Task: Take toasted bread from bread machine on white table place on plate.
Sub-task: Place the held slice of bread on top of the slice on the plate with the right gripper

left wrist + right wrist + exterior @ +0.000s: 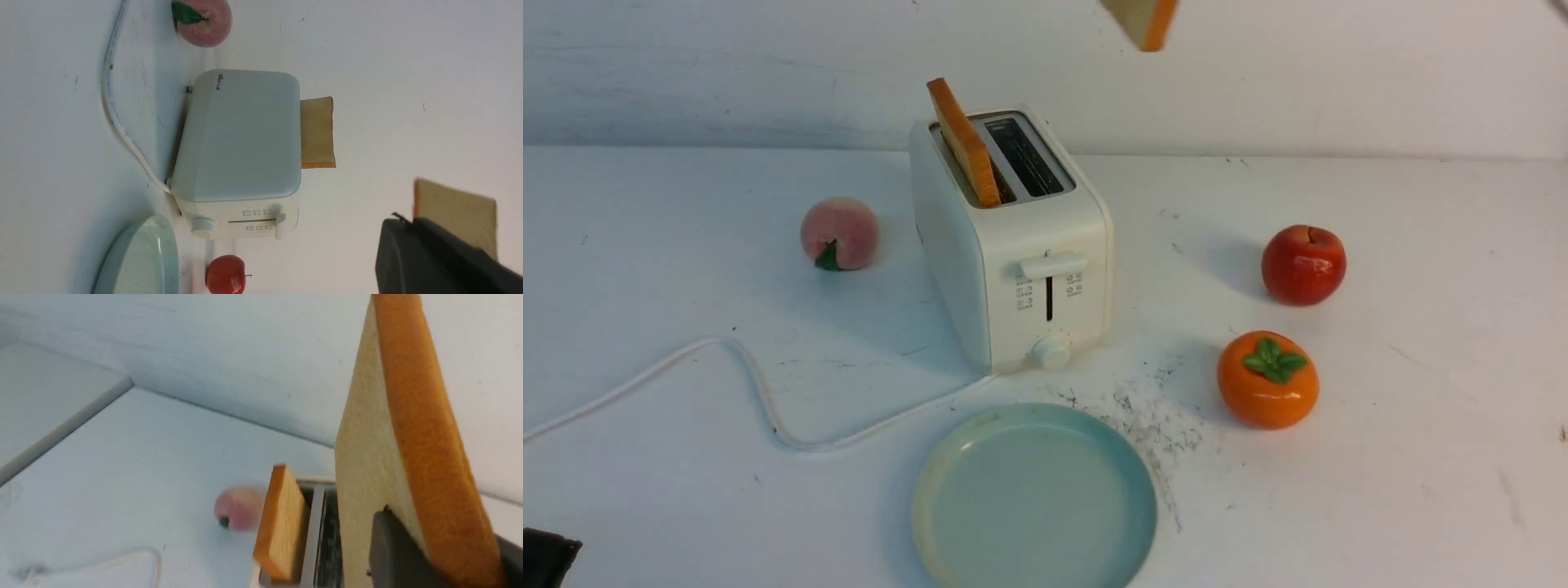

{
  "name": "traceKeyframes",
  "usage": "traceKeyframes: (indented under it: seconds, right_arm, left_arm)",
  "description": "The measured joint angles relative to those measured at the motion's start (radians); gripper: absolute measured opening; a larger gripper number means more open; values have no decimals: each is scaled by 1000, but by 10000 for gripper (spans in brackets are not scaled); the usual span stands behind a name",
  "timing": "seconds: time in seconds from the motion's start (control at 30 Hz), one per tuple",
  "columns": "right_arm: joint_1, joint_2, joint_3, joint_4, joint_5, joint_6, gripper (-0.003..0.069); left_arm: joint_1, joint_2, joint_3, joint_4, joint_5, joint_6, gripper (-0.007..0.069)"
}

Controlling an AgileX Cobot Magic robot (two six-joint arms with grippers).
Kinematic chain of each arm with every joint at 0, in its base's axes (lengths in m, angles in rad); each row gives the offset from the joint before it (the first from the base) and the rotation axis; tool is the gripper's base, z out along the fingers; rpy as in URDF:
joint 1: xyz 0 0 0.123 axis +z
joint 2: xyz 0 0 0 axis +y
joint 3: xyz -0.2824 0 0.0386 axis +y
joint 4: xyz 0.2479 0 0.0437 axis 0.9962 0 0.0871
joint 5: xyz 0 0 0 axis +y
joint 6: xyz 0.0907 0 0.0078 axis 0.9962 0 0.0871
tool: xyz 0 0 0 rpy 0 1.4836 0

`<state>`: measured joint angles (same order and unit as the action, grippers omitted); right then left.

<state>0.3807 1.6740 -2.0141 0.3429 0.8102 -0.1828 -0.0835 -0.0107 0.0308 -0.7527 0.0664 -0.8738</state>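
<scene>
Right claw (445, 543) clamped on toast (384, 449), above toaster (1045, 245); left claw (408, 245) closed, empty. Risk: loose pinch lets slice swing or drop.

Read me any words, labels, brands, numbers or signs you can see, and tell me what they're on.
Toaster front: small printed marks beside the lever slot, too small to read.
Toaster side: a short dark marking, too small to read.
White cord: faint print, too blurred to read.
No text is legible.
</scene>
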Motion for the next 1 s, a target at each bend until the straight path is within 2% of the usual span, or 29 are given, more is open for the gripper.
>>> traceKeyframes:
  seconds: [0.03, 0.13, 0.3, 0.37, 0.43, 0.47, 0.5, 0.57, 0.6, 0.7, 0.87, 1.0]
  right_arm:
    - [-15, -69, -3, -41, 179, 48, 120]
    - [-22, -123, -3, -113, 393, 90, 120]
    - [-25, -132, 77, -130, 446, 121, 120]
    - [-26, -122, 239, 5, 442, 87, 120]
    - [-26, -116, 313, 84, 441, 58, 120]
    - [-26, -95, 448, 242, 420, -33, 120]
    - [-26, -95, 463, 260, 415, -45, 120]
    - [-25, -51, 620, 475, 342, -211, 120]
    - [-25, -47, 629, 490, 336, -211, 120]
    - [-25, 19, 745, 702, 270, -382, 120]
    - [-23, 111, 770, 831, 235, -503, 120]
    - [-11, 166, 770, 854, 202, -519, 126]
  left_arm:
    - [0, 0, 0, 1, 0, 0, 6]
    - [0, 0, 0, 2, 0, 0, 8]
    - [0, 0, 0, 38, 2, 13, 14]
    - [0, 0, 0, 65, 5, 48, 17]
    - [0, 0, 0, 67, 7, 57, 17]
    - [0, 0, 0, 69, 8, 69, 17]
    - [0, 0, 0, 69, 8, 69, 17]
    - [0, 0, 0, 69, 8, 74, 18]
    - [0, 0, 0, 69, 8, 75, 18]
    - [0, 0, 0, 69, 8, 75, 20]
    - [0, 0, 0, 69, 8, 75, 20]
    - [0, 0, 0, 69, 9, 75, 21]
